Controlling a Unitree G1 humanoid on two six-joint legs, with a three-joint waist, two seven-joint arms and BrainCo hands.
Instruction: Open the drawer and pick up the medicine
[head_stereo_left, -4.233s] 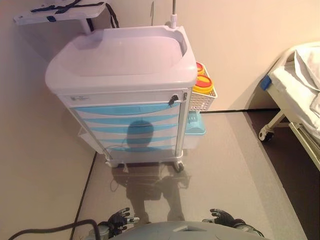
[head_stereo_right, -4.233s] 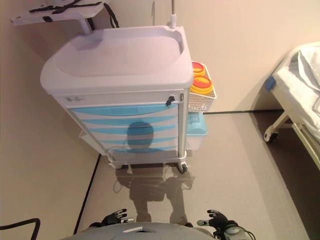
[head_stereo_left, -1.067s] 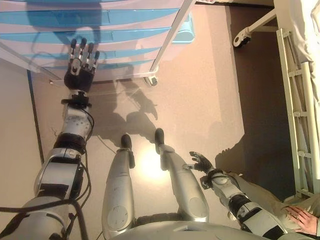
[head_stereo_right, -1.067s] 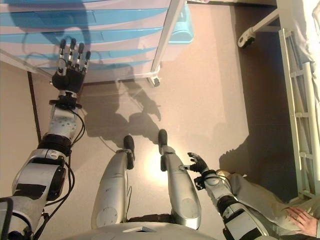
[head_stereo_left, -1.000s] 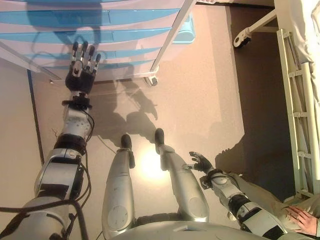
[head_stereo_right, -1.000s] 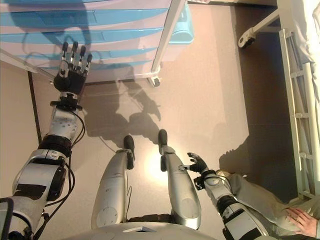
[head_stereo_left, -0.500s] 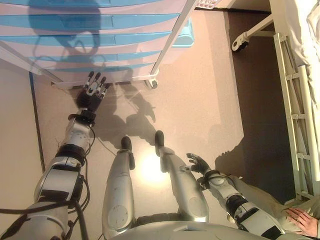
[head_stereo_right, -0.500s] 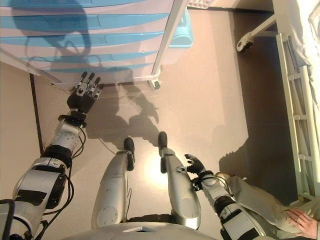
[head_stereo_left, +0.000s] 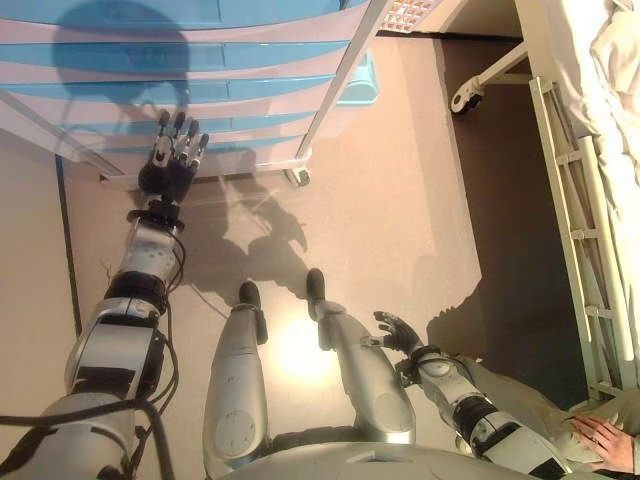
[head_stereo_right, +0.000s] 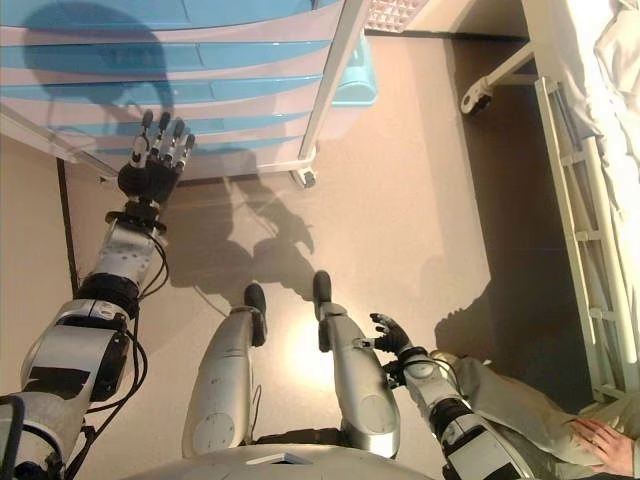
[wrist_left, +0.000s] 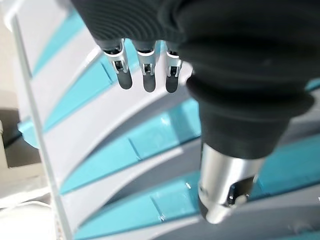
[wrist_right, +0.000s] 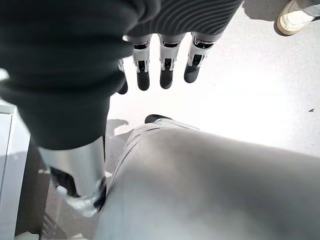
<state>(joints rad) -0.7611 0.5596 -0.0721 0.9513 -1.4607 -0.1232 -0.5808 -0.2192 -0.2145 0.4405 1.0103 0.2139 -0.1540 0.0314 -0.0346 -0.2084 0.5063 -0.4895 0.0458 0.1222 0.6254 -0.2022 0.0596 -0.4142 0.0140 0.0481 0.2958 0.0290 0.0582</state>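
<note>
drawers (head_stereo_left: 200, 90) on the cart are all closed; you have open floor (head_stereo_left: 400, 220) beside it. your left hand (head_stereo_left: 172, 165), fingers straight and empty, is near the lowest fronts; right hand (head_stereo_right: 392, 335) hangs relaxed.

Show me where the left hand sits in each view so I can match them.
Left eye view: left hand, upper left, before the low drawers.
Right eye view: upper left.
Left wrist view: fingers straight, drawers behind.
Right wrist view: not in it.
Shared landmark: the cart's blue drawers.
</note>
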